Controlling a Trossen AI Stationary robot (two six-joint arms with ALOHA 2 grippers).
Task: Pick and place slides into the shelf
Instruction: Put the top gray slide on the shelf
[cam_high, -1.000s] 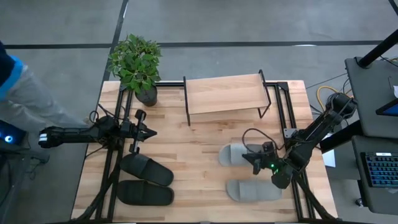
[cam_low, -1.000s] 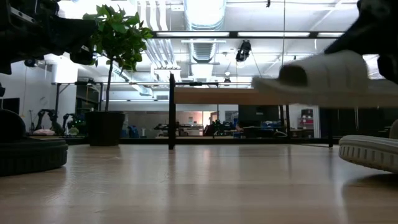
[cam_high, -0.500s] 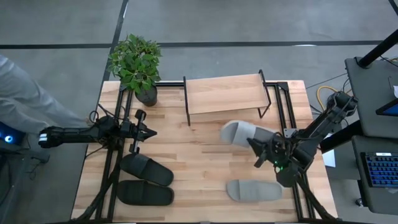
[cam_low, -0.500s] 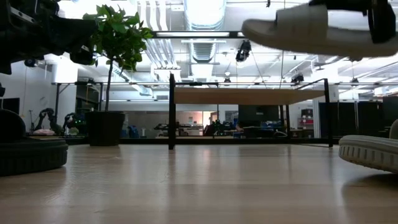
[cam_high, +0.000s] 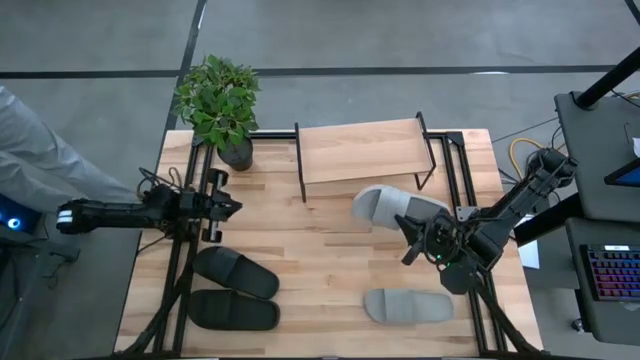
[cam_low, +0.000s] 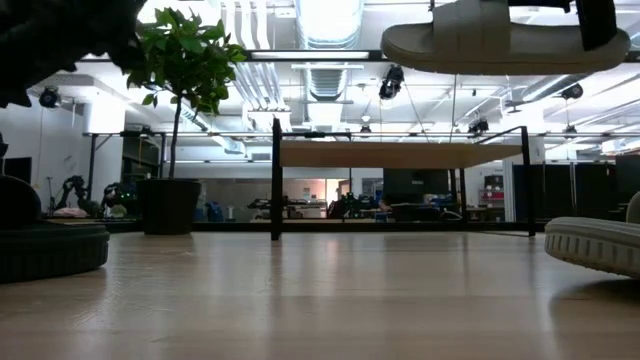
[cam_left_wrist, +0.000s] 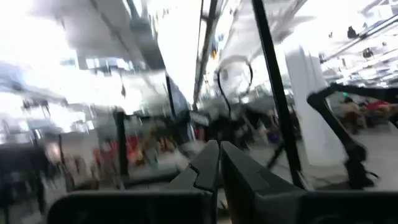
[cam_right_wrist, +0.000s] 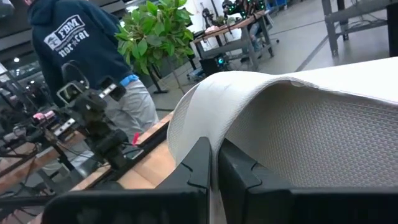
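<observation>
One light grey slide (cam_high: 392, 207) hangs in the air in front of the shelf (cam_high: 362, 150), with my right gripper (cam_high: 415, 240) shut on it; in the low view this slide (cam_low: 500, 40) floats near the top, above shelf height. The other grey slide (cam_high: 407, 305) lies sole down near the table's front right. Two black slides (cam_high: 236, 272) (cam_high: 233, 311) lie side by side at the front left. My left gripper (cam_high: 228, 207) is shut on nothing, held above the table's left side. My right gripper pinches the grey slide's wide strap at its edge (cam_right_wrist: 198, 124) between its two fingers (cam_right_wrist: 200, 163). The fingers come about level from the table's right. The slide is lifted clear of the table, roughly level with its sole down.
A potted plant (cam_high: 218, 100) stands at the far left corner beside the shelf. A person in a dark hoodie (cam_right_wrist: 87, 43) stands beyond the table's left edge. Bare wood lies between the black slides and the grey ones.
My right gripper has risen with the grey slide and carried it toward the far edge, closer to the shelf; the slide has turned and now hangs higher than the shelf top. My left gripper has tipped upward and risen a little.
</observation>
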